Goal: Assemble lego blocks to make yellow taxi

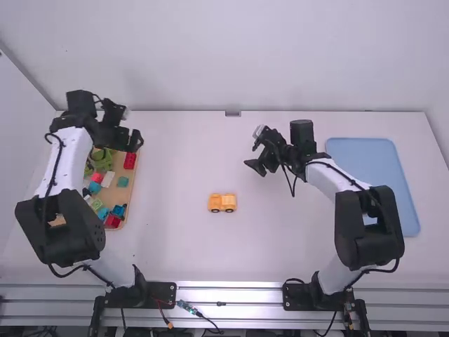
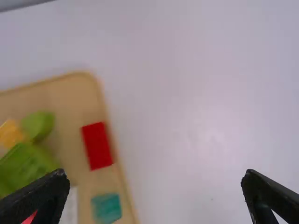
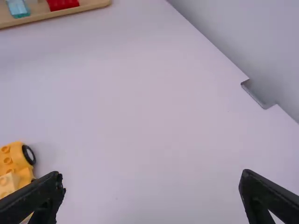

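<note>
Here, left gripper [image 1: 133, 126] is gaping wide at ten o'clock from the yellow car [image 1: 222, 203]; right gripper [image 1: 254, 151] likewise, at one o'clock.

Blue tray [image 1: 373, 160] on white table [image 1: 175, 242]

A smooth, matt surface [image 1: 182, 161] with a smooth plastic toy car [image 1: 222, 203]. At nine o'clock, a wooden tray [image 2: 74, 95] with plastic blocks [image 1: 130, 161]; at three, a smooth, plastic-looking blue tray [image 1: 365, 168]; at six, shiny metal rails [image 1: 224, 294].
</note>
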Tool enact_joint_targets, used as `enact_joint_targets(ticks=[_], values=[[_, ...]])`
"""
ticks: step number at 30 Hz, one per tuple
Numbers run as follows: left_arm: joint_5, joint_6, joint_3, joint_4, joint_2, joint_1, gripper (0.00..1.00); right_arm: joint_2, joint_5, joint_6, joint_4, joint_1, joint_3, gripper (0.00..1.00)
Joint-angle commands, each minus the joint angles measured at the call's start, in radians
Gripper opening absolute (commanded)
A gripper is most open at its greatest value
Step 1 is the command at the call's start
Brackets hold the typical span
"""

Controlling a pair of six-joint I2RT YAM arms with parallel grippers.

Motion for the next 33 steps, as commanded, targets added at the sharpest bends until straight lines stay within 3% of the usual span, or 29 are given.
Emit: enact_joint_targets(ticks=[1, 9, 13, 33], values=[[-0.007, -0.134, 0.041, -0.012, -0.015, 0.045, 0.99, -0.030, 0.001, 0.048, 0.007, 0.001, 0.004, 0.99], [-0.018, -0.220, 0.058, -0.001, -0.012, 0.161, 0.99, -0.030, 0.002, 0.048, 0.006, 0.000, 0.004, 0.99], [-0.135, -0.284, 0.059, 0.019, 0.015, 0.187, 0.99, -0.030, 0.001, 0.048, 0.005, 0.000, 0.004, 0.99], [-0.170, -0.484, 0.042, 0.127, 0.101, 0.188, 0.99, -0.030, 0.006, 0.072, -0.002, 0.000, 0.004, 0.99]])
